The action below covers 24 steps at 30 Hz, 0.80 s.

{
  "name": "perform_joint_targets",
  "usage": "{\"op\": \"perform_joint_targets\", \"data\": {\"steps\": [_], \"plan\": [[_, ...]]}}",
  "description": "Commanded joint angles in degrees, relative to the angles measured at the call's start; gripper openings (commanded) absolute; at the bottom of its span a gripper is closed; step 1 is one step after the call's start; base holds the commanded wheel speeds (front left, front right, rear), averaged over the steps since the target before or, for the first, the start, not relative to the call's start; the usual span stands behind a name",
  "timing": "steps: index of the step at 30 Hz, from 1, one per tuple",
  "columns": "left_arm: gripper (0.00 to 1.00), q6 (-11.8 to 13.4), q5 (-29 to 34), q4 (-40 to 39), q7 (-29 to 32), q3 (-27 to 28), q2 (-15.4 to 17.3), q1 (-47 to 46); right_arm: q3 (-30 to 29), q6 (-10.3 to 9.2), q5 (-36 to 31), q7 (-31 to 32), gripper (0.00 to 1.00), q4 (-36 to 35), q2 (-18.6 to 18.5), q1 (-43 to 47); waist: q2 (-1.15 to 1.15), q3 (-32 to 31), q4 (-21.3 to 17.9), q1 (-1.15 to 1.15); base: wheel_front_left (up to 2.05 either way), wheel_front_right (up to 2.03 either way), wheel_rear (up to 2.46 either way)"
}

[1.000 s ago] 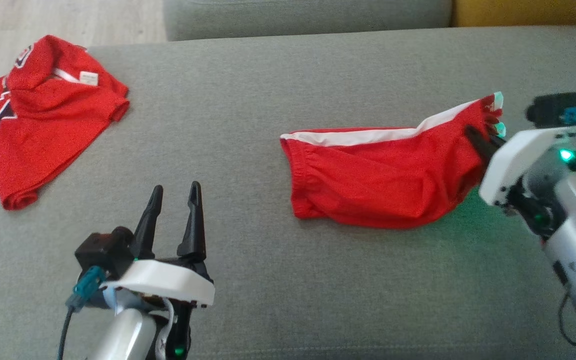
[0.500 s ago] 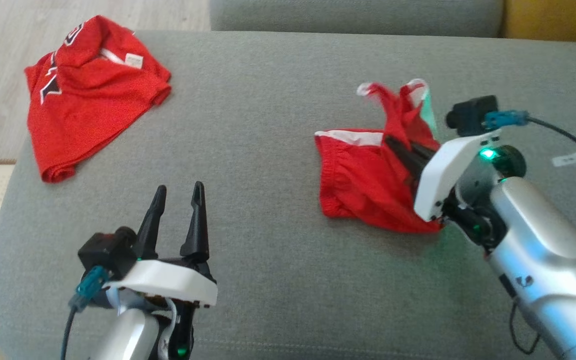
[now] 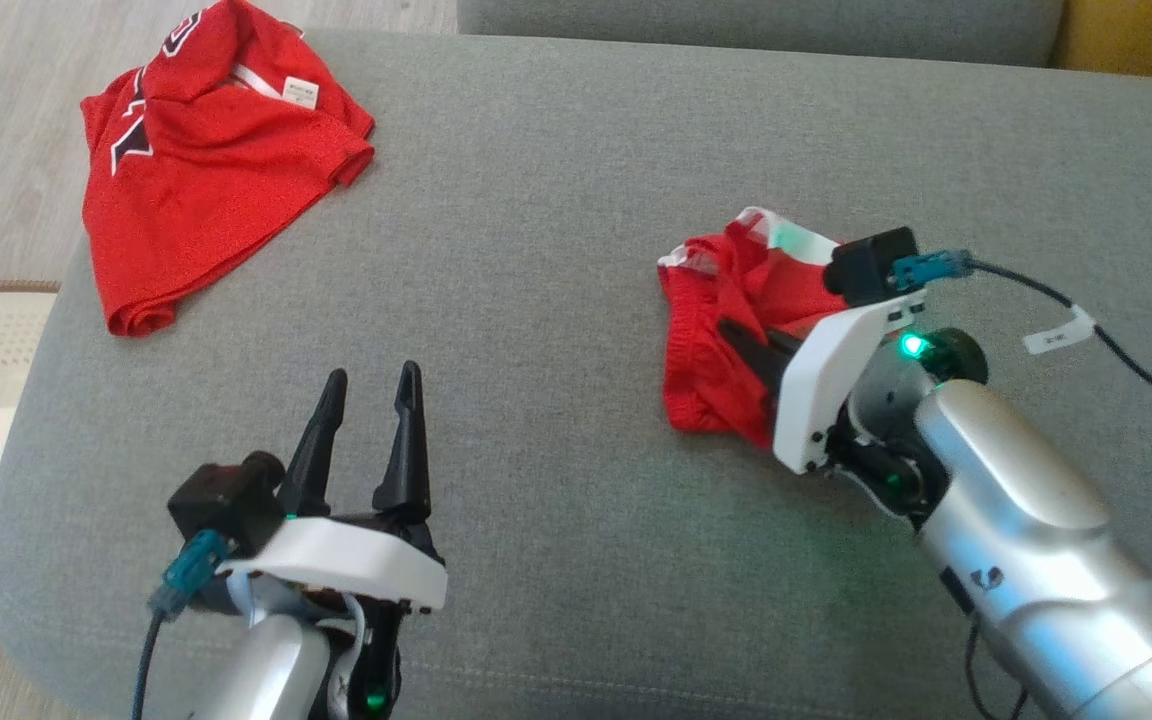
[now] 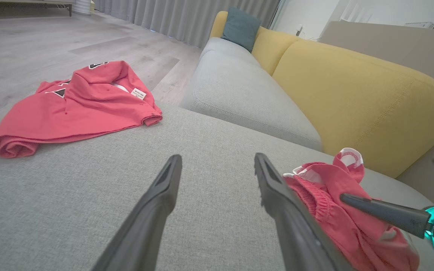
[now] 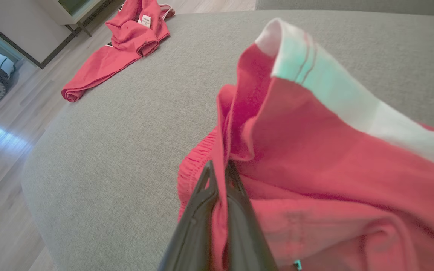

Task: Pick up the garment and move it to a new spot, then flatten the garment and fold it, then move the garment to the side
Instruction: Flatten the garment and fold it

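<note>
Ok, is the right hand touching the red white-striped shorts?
Touching. The right wrist view shows the right hand shut on a fold of the red white-striped fabric shorts.

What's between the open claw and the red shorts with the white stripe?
Just bare grey fabric cushion separates the open left claw from the red white-striped shorts, as the head view shows.

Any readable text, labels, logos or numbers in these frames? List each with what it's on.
Nothing is legible in any view.
White neck tag on the red shirt: print too small to read.
Black and white graphic on the shirt: crumpled, no letters readable.
White tag on the cable: dark marks, blurred.
Small dark mark on the right forearm: not readable.
</note>
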Motion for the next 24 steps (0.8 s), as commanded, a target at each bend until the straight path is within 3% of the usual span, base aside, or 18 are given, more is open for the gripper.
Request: {"op": "perform_joint_targets", "data": {"steps": [1,2,3,4,5,17,24], "plan": [[1.00,-0.4,0.2,-1.4,-0.7,2.5,0.0,-2.4,0.8,-0.04,-0.3,-1.0,0.00,-1.2,1.6,-2.1,0.00,0.0,-0.1,0.00,0.00,0.00,0.00],[1.00,-0.5,0.2,-1.3,-0.7,2.5,-0.1,-2.5,1.1,-0.04,-0.2,-1.3,0.13,-0.9,1.9,-2.2,0.00,0.0,-0.2,0.00,0.00,0.00,0.00],[1.00,-0.6,0.3,-1.2,-0.7,2.5,-0.2,-2.5,1.3,-0.04,0.0,-1.6,0.36,-0.7,2.2,-2.3,0.00,-0.1,-0.3,0.00,0.00,0.00,0.00],[1.00,-0.7,0.3,-1.1,-0.7,2.5,-0.3,-2.6,1.5,-0.04,0.2,-1.9,0.82,-0.5,2.5,-2.4,0.00,-0.2,-0.4,0.00,0.00,0.00,0.00],[1.00,-0.8,0.4,-0.9,-0.7,2.5,-0.4,-2.6,1.6,-0.04,0.4,-2.4,1.00,-0.5,2.6,-2.5,0.00,-0.2,-0.5,0.00,0.00,0.00,0.00],[1.00,-1.4,0.8,-0.2,-0.7,2.0,-0.8,-2.0,2.5,-0.04,3.4,-7.8,1.00,-5.1,1.7,-1.8,0.00,-1.9,-2.9,0.00,0.00,0.00,0.00],[1.00,-1.5,1.0,0.0,-0.7,1.8,-0.9,-1.9,-2.0,-0.04,2.6,-11.8,1.00,-7.4,-1.4,-0.9,0.00,-2.4,-4.5,0.00,0.00,0.00,0.00]]}}
